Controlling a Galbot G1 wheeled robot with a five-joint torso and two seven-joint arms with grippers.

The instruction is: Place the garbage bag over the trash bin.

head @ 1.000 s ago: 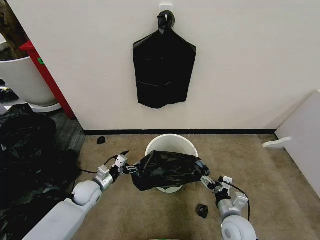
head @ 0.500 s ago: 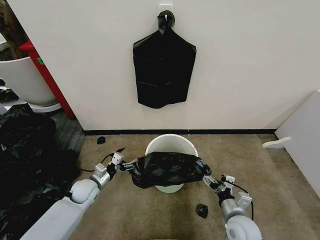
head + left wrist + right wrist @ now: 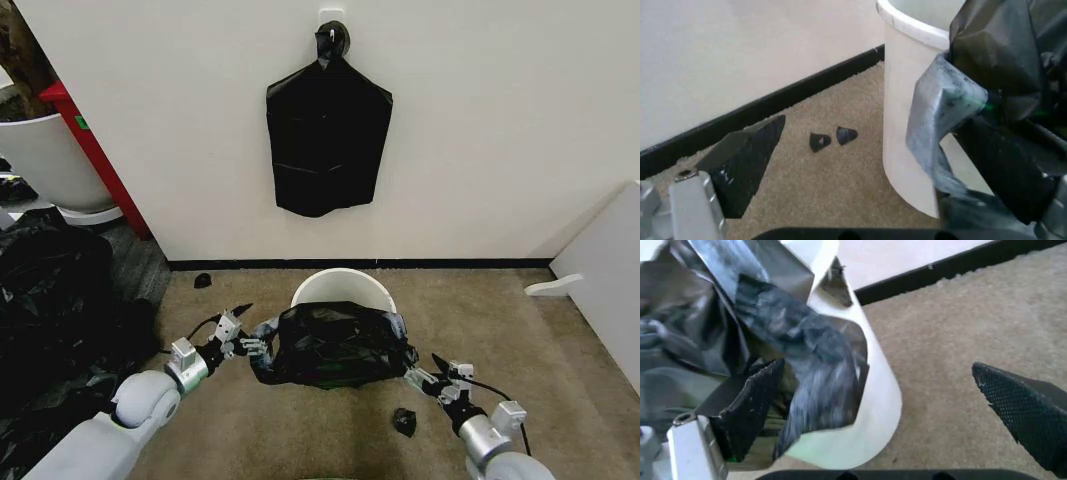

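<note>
The cream-white trash bin [image 3: 342,287] stands on the carpet close to the wall. The glossy black garbage bag [image 3: 335,345] is stretched over its near side, hiding the front wall, while the far rim stays bare. My left gripper [image 3: 250,330] is open at the bag's left edge, with the plastic hooked over its inner finger. In the left wrist view the outer finger [image 3: 740,165] stands free above the carpet. My right gripper [image 3: 422,368] is open at the bag's right edge. The bag [image 3: 800,365] drapes over one of its fingers, and the other finger [image 3: 1027,415] is free.
A flat black bag bundle [image 3: 328,140] hangs from a wall hook above the bin. A large white tub [image 3: 40,160] and a bulky heap of black plastic [image 3: 50,310] lie to the left. Black scraps [image 3: 403,421] dot the carpet, and a white panel [image 3: 610,290] stands to the right.
Both arms have drawn back toward me and higher. The bag has spread wider and come down over the bin's near side, so the bin's base is now hidden.
</note>
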